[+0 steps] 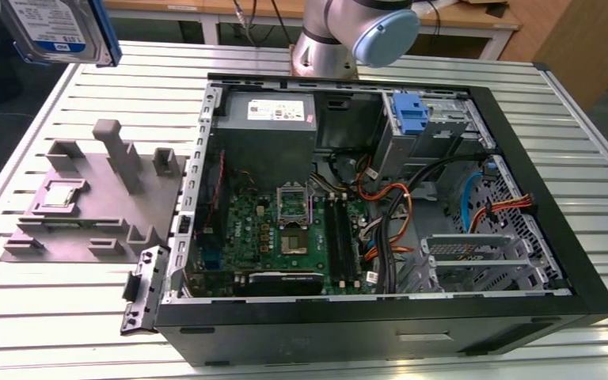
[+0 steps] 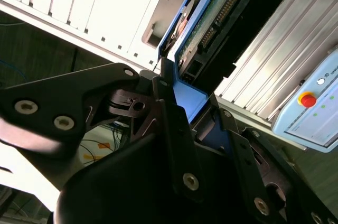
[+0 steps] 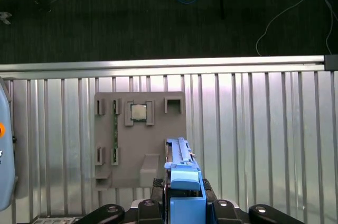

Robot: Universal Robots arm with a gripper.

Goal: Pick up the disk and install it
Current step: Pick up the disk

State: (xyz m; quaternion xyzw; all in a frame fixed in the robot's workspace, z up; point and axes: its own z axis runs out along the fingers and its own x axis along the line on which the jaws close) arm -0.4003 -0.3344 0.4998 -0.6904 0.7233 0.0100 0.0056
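The gripper is clamped on the disk, with its black fingers pressed against the blue frame from both sides. In the exterior view the disk hangs high in the upper left corner, label towards the camera. It is lifted well clear of the slatted table and well apart from the case, with open air around it.

In the first wrist view the disk stands on edge. The grey fixture lies on the slats below it, and the table's far edge borders dark floor.

The case lies open side up, and its black rim frames the board and cables. A blue bracket stands near its far corner on the exterior view's right, and a metal cage sits nearer the front. The fixture sits just beside the case on the exterior view's left. The arm rises at the case's far edge.
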